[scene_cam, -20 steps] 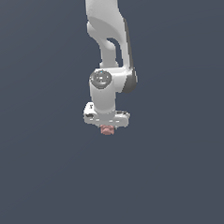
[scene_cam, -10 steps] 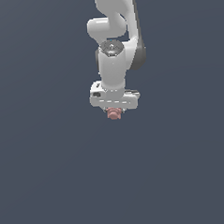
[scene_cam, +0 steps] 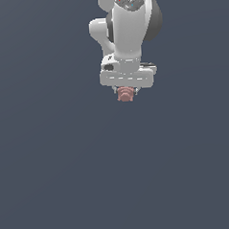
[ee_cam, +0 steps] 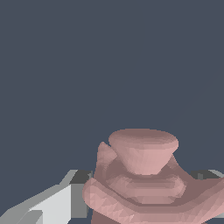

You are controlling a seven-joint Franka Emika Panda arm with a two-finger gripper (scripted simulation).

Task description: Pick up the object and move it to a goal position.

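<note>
The object (scene_cam: 125, 94) is a small pinkish-red ridged blob. It hangs just under the white gripper (scene_cam: 127, 91) in the exterior view, high up and a little right of centre. The gripper is shut on it, and its fingers are mostly hidden behind the hand. In the wrist view the object (ee_cam: 144, 175) fills the lower middle, with a pale finger (ee_cam: 57, 205) on each side of it. No goal marker shows in either view.
Only a plain dark grey background surrounds the arm (scene_cam: 127, 24) in both views. No table edge, container or other object is visible.
The gripper has risen with the object in it and shifted toward the exterior view's right. The arm has turned, and the object stays held.
</note>
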